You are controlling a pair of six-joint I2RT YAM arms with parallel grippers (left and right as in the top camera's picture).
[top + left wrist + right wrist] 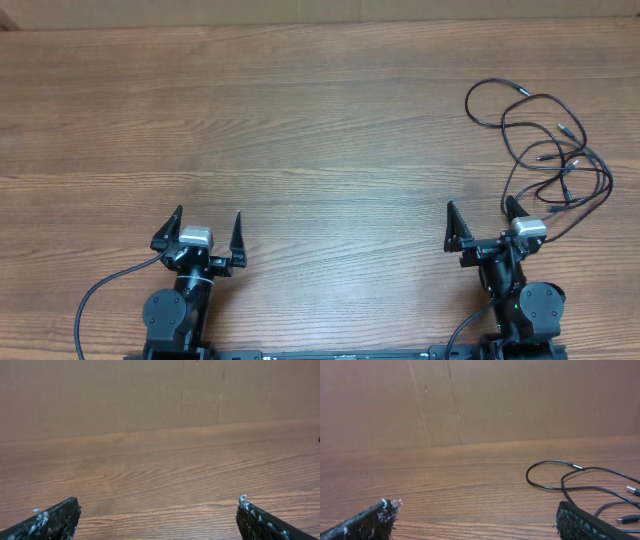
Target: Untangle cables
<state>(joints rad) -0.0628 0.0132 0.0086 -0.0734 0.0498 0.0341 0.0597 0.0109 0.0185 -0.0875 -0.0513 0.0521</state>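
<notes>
The cables (545, 140) are thin black cords with small plug ends, looped loosely over each other on the wooden table at the right side of the overhead view. They also show at the right of the right wrist view (555, 487). My right gripper (481, 215) is open and empty, just below and left of the cables, its right finger close to the nearest loop. My left gripper (209, 224) is open and empty at the front left, far from the cables. It holds nothing in the left wrist view (157, 510).
The brown wooden table (300, 130) fills the view. A brown cardboard wall (470, 400) stands along its far edge. Both arm bases sit at the front edge.
</notes>
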